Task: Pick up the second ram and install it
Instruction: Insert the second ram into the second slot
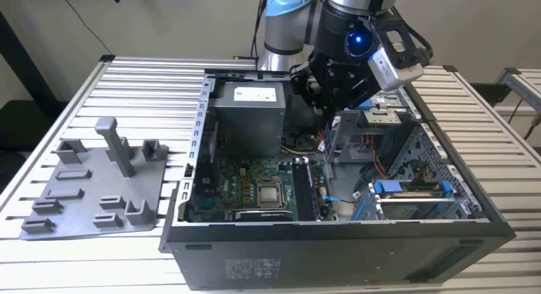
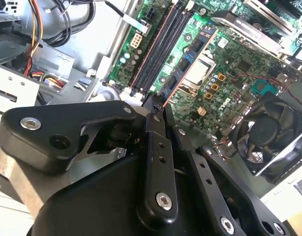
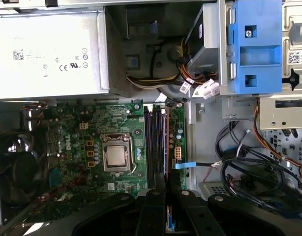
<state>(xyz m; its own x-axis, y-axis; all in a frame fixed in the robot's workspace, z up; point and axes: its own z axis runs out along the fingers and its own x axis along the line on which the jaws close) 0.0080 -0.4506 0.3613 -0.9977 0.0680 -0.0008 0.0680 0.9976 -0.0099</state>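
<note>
In the exterior view, the gripper (image 1: 335, 109) hangs over the far half of the open computer case (image 1: 338, 256), between the power supply (image 1: 247, 113) and the drive cage (image 1: 384, 120). Both stand close beside it. A grey fixture plate (image 1: 93, 186) lies on the slatted surface (image 1: 144, 85) just outside the case, on the exterior view's left.

In the second wrist view, the fingers (image 2: 153, 147) sit close together above the motherboard (image 2: 229, 73), near the memory slots (image 2: 158, 46).

In the first wrist view, the second ram (image 3: 168, 223) shows edge-on as a thin orange-brown sliver clamped between the fingers, in line with the slots, with open board alongside.
</note>
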